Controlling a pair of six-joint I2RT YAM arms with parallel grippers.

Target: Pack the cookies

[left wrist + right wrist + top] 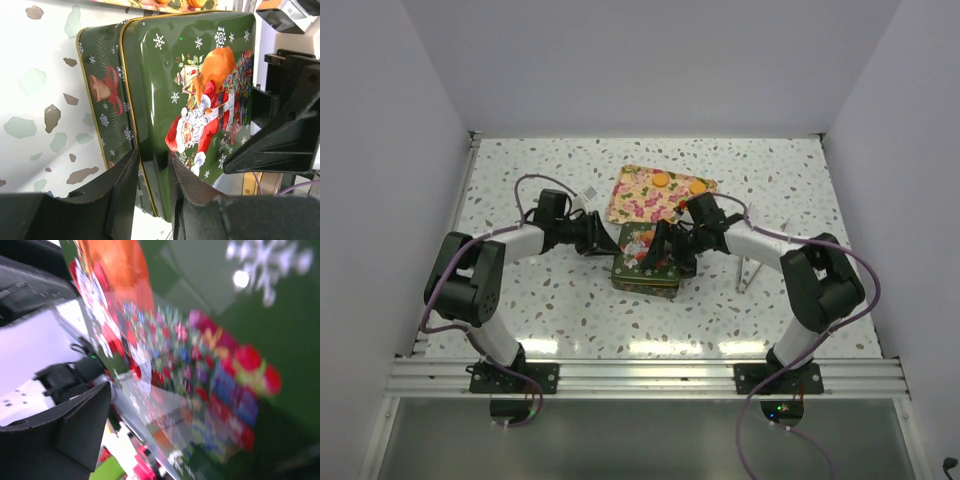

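A green Christmas tin [647,262] with a Santa lid [200,100] stands mid-table. My left gripper [608,243] is at its left side; in the left wrist view its jaws [152,160] straddle the lid's rim and close on it. The lid sits offset over the tin's base [102,100]. My right gripper [667,243] is over the tin's right part. In the blurred right wrist view the lid [210,340] fills most of the frame and only one finger [75,425] shows. Two orange cookies [661,180] [697,187] lie on the floral sheet behind the tin.
The floral sheet [638,200] lies just behind the tin. A small white object [588,195] sits by the left arm. A thin pale metal piece [748,275] lies right of the tin. White walls close off the table's left, right and back.
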